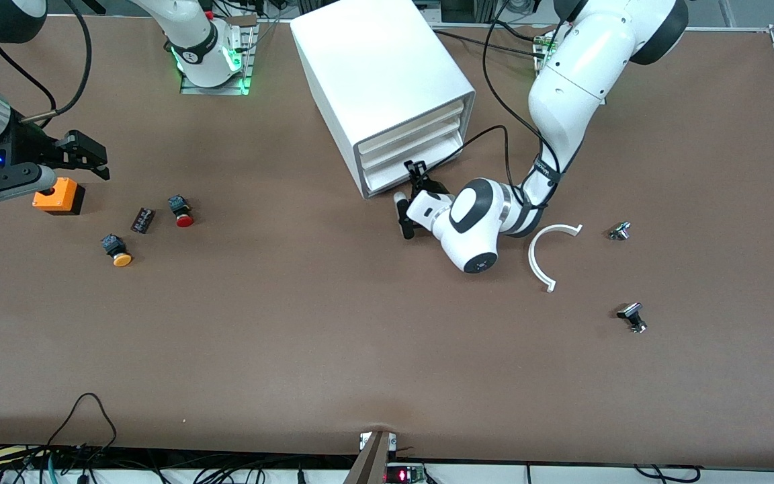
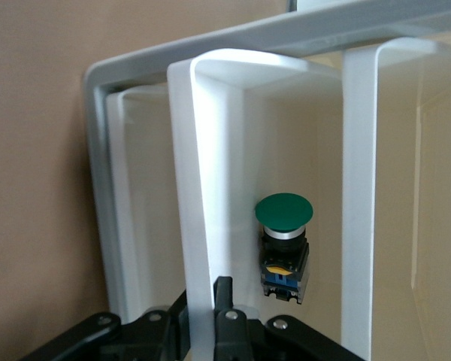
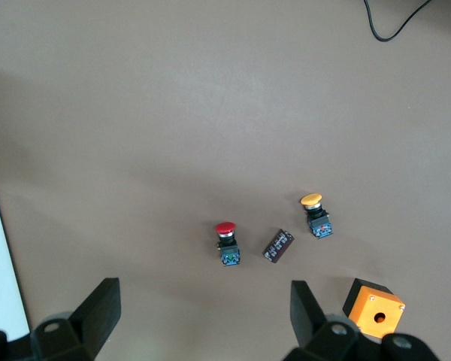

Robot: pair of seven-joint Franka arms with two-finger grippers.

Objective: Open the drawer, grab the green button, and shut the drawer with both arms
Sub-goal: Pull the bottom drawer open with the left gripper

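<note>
The white cabinet (image 1: 380,74) stands at the table's middle, toward the arms' bases. My left gripper (image 1: 416,176) is at the front of its middle drawer (image 1: 387,178). In the left wrist view the left gripper (image 2: 203,304) is shut on the drawer's thin white front wall (image 2: 204,188), one finger on each side. The green-capped button (image 2: 284,214) lies inside that drawer, just past the wall; it is hidden in the front view. The drawer looks barely pulled out. My right gripper (image 1: 84,158) is open and empty, up over the table near the orange box (image 1: 59,195), and also shows in the right wrist view (image 3: 203,312).
A red-capped button (image 1: 182,210), a yellow-capped button (image 1: 117,250) and a small black part (image 1: 143,220) lie toward the right arm's end. A white curved piece (image 1: 548,252) and two small metal parts (image 1: 620,231) (image 1: 632,316) lie toward the left arm's end.
</note>
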